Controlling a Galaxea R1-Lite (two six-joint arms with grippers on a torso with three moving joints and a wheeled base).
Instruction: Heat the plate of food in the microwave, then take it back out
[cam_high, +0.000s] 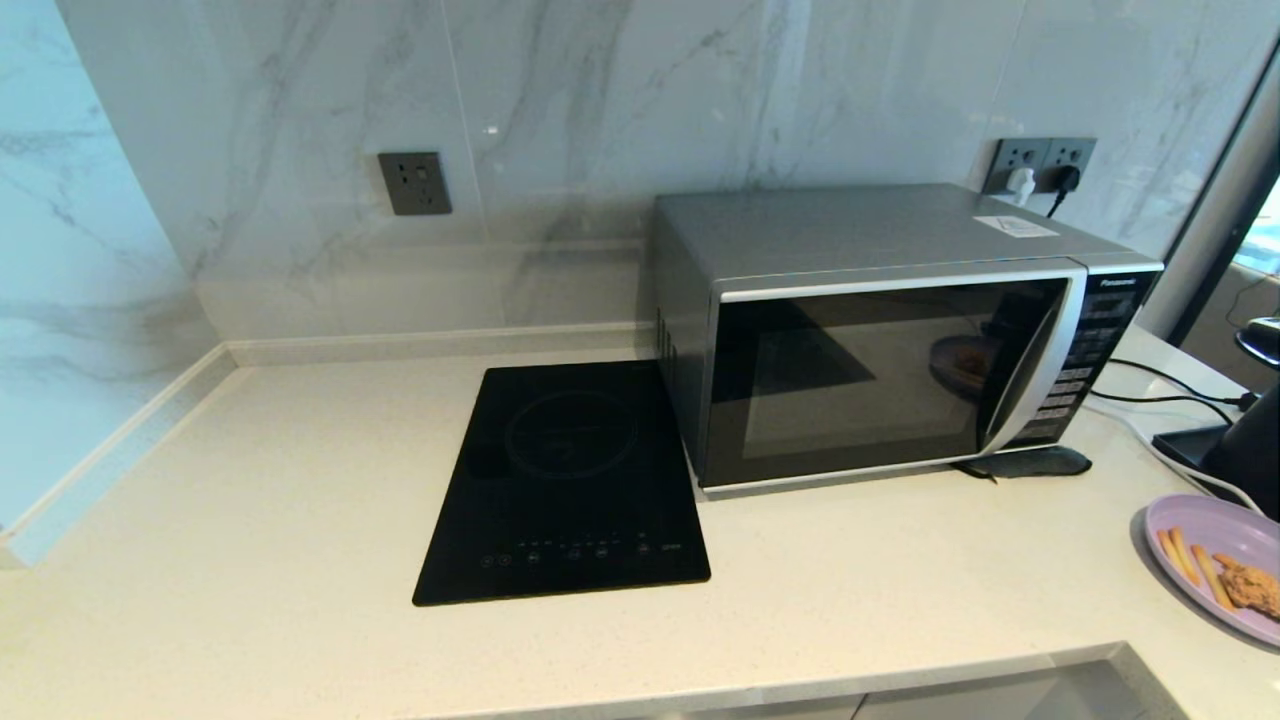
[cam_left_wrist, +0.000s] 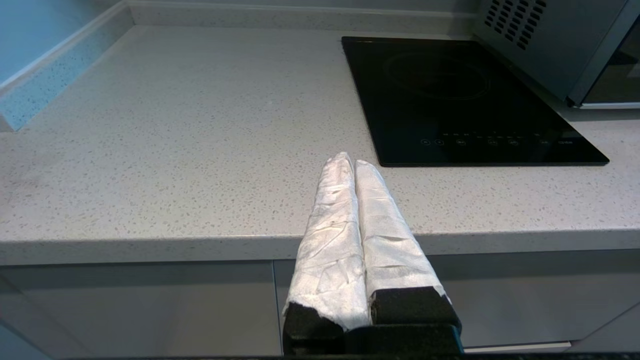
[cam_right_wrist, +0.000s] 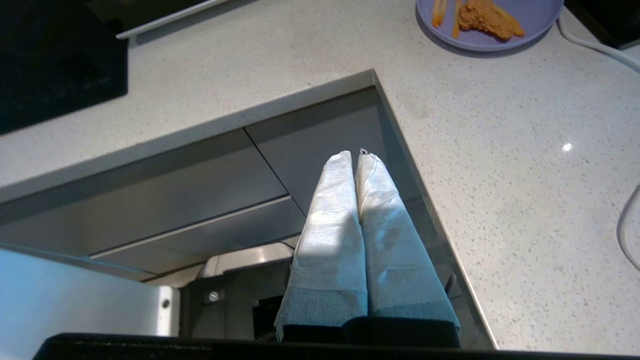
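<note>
White-wrapped left gripper (cam_left_wrist: 350, 161) and right gripper (cam_right_wrist: 354, 155) are pressed together, empty, before the desk (cam_high: 250, 480); microwave (cam_high: 880, 330) closed, plate of food (cam_high: 1215, 560) outside.

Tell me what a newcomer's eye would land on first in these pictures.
The silver microwave, its dark door shut, dominates the back right of the pale counter, with the black cooktop flat beside it on the left. The purple plate of food sits at the counter's far right edge. Both the left gripper and right gripper are shut, off the counter's front.

glossy glass cooktop (cam_high: 565, 485), speckled stone counter (cam_high: 250, 520)
</note>
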